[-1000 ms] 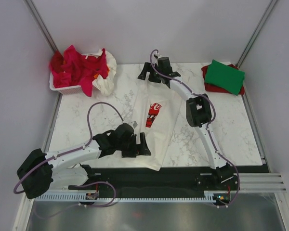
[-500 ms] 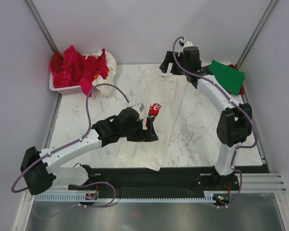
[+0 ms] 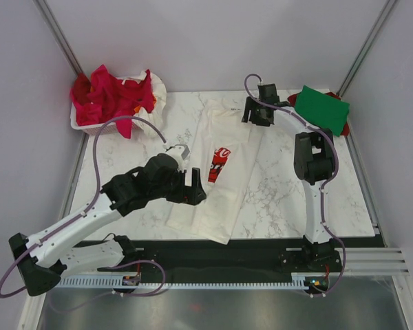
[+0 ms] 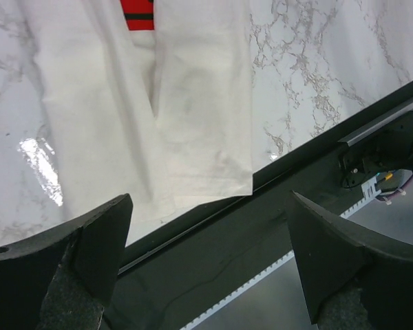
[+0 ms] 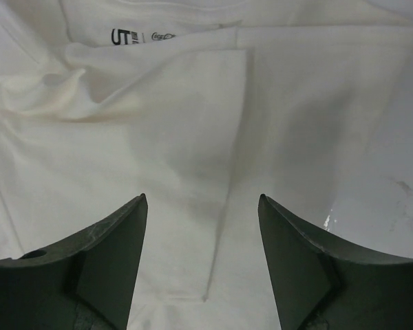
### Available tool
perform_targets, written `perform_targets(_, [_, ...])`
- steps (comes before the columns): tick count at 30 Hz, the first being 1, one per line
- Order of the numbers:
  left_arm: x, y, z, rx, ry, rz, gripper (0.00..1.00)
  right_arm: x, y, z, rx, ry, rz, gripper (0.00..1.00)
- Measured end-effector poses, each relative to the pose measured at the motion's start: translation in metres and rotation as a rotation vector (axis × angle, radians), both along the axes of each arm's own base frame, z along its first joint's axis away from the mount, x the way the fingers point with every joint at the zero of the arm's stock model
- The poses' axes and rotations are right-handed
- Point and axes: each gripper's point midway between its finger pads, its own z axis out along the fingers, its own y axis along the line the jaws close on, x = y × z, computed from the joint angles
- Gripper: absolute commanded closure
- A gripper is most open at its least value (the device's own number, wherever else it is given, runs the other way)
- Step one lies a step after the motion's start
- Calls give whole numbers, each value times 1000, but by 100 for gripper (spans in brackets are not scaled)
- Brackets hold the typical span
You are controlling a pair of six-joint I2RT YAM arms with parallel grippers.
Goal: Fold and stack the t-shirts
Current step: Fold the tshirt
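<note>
Big white tee point(image 3: 224, 172) w/ red print point(image 3: 220, 163) lies flat in the middle of the table point(image 3: 296, 185), sides folded in so it's long & thin. Bottom hem is at the near edge, neck at the far end.

L gripper point(image 3: 197, 191) is over the tee's near left part, wide open, nothing in it. R gripper point(image 3: 253, 115) is at the far end over the tee's right side; its fingers point(image 5: 89, 268) are apart, cloth under them, nothing held.

Green tee point(image 3: 321, 110) sits folded at far right on a red one point(image 3: 339, 95). More red tees point(image 3: 110, 96) & a white one point(image 3: 156, 96) are piled in the basket point(image 3: 89, 126), far left
</note>
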Motion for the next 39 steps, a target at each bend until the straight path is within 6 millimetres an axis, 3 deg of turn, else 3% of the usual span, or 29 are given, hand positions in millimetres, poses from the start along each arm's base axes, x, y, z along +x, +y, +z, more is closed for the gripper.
perform_targets(6, [2,38,21,51,-83,59,0,14,-13,-5,1,0,-32,30])
perform_targets(12, [1,52,10,118,-65,76,0,23,-7,-11,19,-8,-28,33])
perform_targets(14, [1,53,6,135,-56,79,0,26,-5,-16,23,-5,-28,39])
perform_targets(15, [1,54,4,142,-51,80,0,27,-4,-20,25,-3,-28,43])
perform_targets(18, [0,56,-2,159,-42,83,0,29,-2,-27,28,4,-26,74])
perform_targets(22, [-1,59,-9,176,-31,84,0,30,-1,-27,32,3,-28,100])
perform_targets(26, [-3,61,-15,192,-19,83,0,29,-5,-28,14,-1,-38,100])
perform_targets(30, [-3,61,-17,198,-16,84,0,13,-17,-25,-24,17,-64,100])
perform_targets(34, [-2,60,-19,206,-10,83,0,1,-30,-2,-56,-2,-91,100])
perform_targets(39, [0,59,-25,224,4,83,0,0,-37,35,-68,-66,-107,100])
